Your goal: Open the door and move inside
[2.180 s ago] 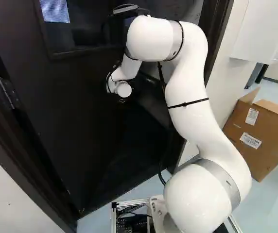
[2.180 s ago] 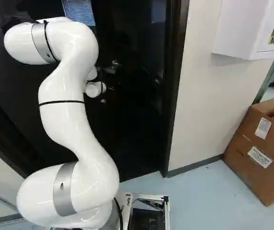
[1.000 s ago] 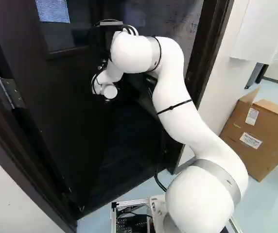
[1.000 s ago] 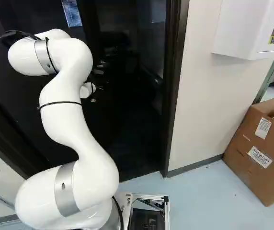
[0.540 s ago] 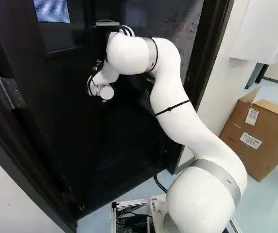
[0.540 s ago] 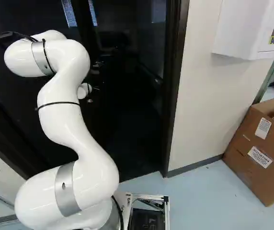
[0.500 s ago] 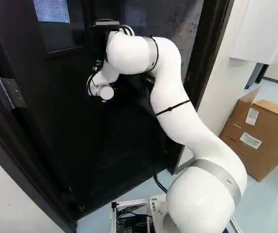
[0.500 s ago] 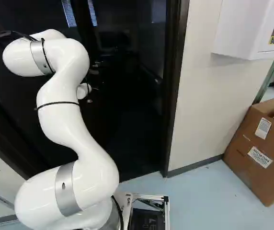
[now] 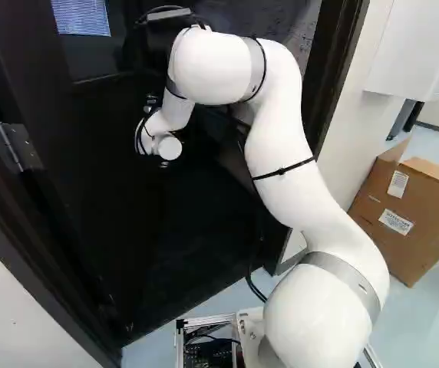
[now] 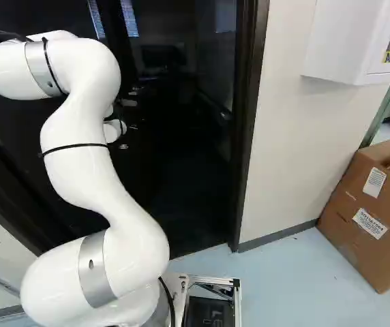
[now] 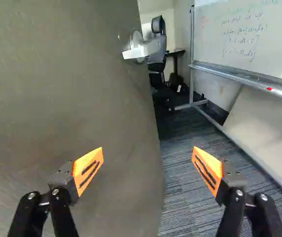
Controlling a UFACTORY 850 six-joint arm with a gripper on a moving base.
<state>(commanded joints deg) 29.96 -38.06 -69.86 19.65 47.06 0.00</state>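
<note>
Past my smooth, matt pads [image 11: 86, 170], I see a door [image 11: 67, 103] with a smooth face and soft sheen, and its dull metal handle [image 11: 142, 50]. The carpet [image 11: 185, 197] looks ribbed and matt, the whiteboard [image 11: 252, 42] slick. My arm [image 9: 292, 180] shines smooth; the box [image 9: 404, 218] is matt cardboard.

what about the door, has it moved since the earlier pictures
Yes. The door has swung further open, away from the base: in the right base view, its free edge stands farther left of the right-hand doorpost.
</note>
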